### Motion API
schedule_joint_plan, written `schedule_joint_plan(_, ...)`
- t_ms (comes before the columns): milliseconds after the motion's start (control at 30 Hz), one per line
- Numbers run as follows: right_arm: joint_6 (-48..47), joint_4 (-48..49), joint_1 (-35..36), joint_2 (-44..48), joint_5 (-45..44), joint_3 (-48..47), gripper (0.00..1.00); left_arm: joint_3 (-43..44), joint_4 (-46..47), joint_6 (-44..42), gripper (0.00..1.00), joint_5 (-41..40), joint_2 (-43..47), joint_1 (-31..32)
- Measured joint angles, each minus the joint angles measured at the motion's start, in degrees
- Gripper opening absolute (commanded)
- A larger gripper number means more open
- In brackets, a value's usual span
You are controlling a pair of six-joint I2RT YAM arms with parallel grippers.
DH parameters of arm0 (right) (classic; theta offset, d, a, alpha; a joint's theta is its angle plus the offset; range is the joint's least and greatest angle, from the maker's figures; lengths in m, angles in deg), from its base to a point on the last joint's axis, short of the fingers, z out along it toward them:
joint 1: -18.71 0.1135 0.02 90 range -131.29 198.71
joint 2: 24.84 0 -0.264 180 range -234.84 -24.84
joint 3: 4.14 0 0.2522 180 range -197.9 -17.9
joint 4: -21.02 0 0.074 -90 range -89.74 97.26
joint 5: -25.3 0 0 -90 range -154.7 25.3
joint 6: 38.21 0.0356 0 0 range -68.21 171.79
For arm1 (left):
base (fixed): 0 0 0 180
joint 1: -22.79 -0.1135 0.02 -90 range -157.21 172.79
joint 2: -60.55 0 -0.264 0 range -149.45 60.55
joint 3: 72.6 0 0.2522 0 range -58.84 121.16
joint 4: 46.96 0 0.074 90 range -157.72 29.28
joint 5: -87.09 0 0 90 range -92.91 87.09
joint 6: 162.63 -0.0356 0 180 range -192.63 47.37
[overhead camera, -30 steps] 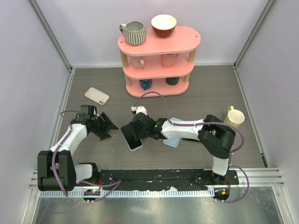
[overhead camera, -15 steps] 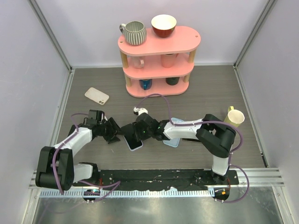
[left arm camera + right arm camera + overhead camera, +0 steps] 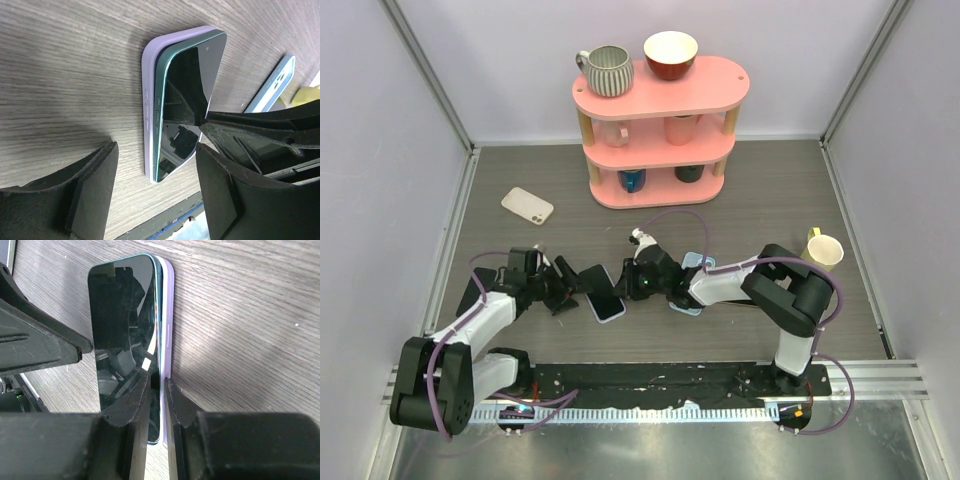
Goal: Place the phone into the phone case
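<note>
A dark-screened phone (image 3: 601, 289) (image 3: 125, 325) (image 3: 187, 95) with a green rim lies in a lilac phone case (image 3: 612, 313) (image 3: 168, 315) (image 3: 149, 105) on the table. Its long side toward the left arm stands a little proud of the case wall. My right gripper (image 3: 628, 284) (image 3: 161, 396) is shut on the opposite long side, one finger on the screen and the other outside the case wall. My left gripper (image 3: 566, 290) (image 3: 156, 146) stands open just beside the phone's left long side, touching nothing.
A light blue case (image 3: 691, 287) (image 3: 272, 82) lies under the right arm. A cream case (image 3: 527, 205) lies at the back left. A pink shelf (image 3: 660, 95) with mugs and a bowl stands at the back. A pale yellow cup (image 3: 823, 250) stands at the right.
My left gripper has slid right, up to the phone. My right gripper has closed on the phone's right edge.
</note>
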Motion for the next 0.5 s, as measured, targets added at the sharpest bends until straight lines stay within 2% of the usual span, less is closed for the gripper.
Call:
schedule_joint_plan(300,6.16,11.63,-4.17,-1.40,7.17,6.21,0.24,-3.67,9.16,2.32,0.73,1.38,0.94,0.26)
schedule_joint_plan(500,7.58,14.88,-4.90,-2.71,9.92,6.80,0.25,-5.81,15.56,3.61,0.76,1.68,0.96,0.98)
